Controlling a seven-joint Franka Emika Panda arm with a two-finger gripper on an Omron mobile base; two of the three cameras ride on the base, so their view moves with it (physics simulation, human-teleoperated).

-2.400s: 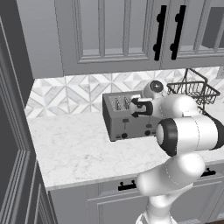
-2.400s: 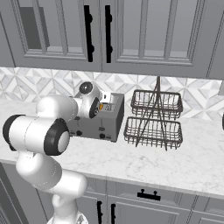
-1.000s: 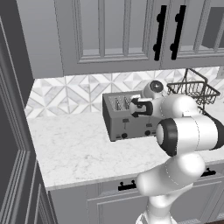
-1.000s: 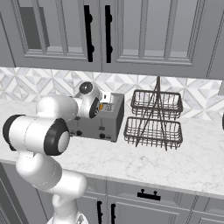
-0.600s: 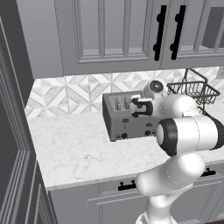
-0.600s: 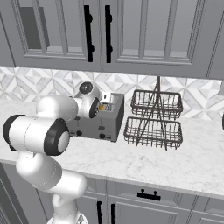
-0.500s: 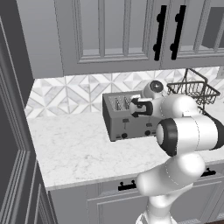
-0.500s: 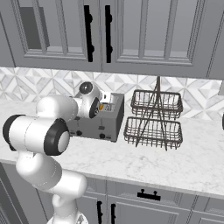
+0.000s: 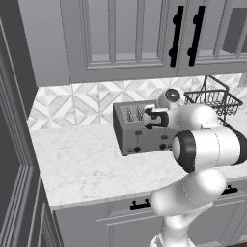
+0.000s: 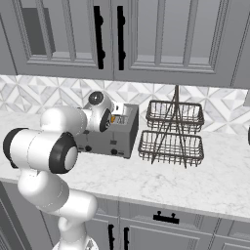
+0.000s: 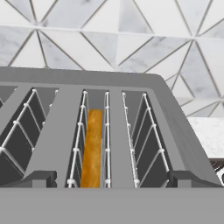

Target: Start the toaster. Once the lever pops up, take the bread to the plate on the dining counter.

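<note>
The gripper point(image 11: 112, 181) is hovering with jaws spread wide and empty, right over the toaster point(image 9: 140, 130), a boxy brushed-grey block sitting on the veined marble worktop point(image 9: 87, 169). The bread point(image 11: 92, 148), golden and crusty, is sitting deep between the white wire guides of a slot.

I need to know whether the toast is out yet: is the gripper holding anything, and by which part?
Nothing is held. The gripper is open above the toaster, and the bread sits down in a slot.
</note>
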